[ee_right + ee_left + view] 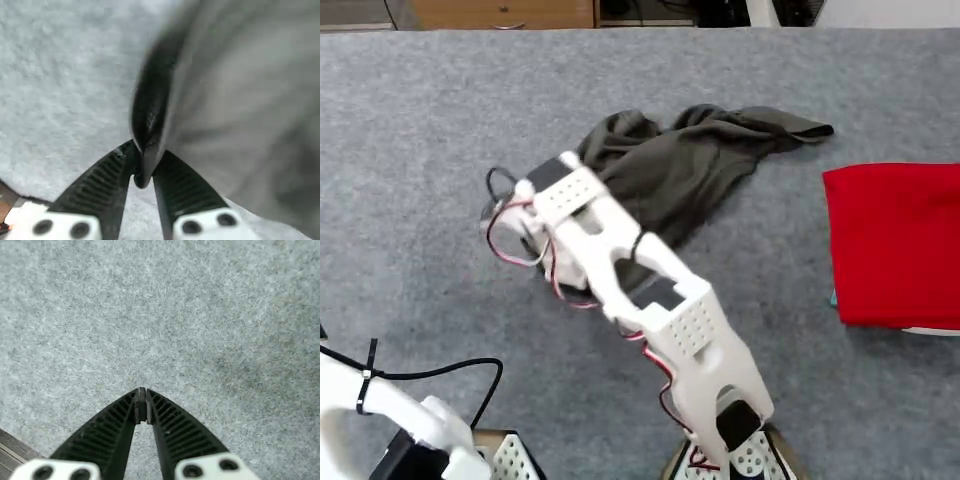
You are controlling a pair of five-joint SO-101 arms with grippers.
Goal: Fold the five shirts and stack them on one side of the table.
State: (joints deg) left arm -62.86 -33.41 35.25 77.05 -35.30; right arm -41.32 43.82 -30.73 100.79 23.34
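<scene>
A dark olive shirt (680,170) lies crumpled at the middle of the grey table (420,150). My right arm (620,265) stretches from the near edge to the shirt's near-left end. In the right wrist view my right gripper (142,170) is shut on a fold of the shirt's edge (150,115), and the cloth (240,115) hangs beside it. A folded red shirt (895,245) rests at the right side of the table. My left gripper (141,407) is shut with nothing in it, above bare felt. The left arm (410,420) sits at the near left corner.
A pale edge (930,330) of another cloth shows beneath the red shirt. Red and black cables (505,230) loop beside the right arm's wrist. Wooden furniture (500,12) stands past the far edge. Bare felt spreads over the left half of the table.
</scene>
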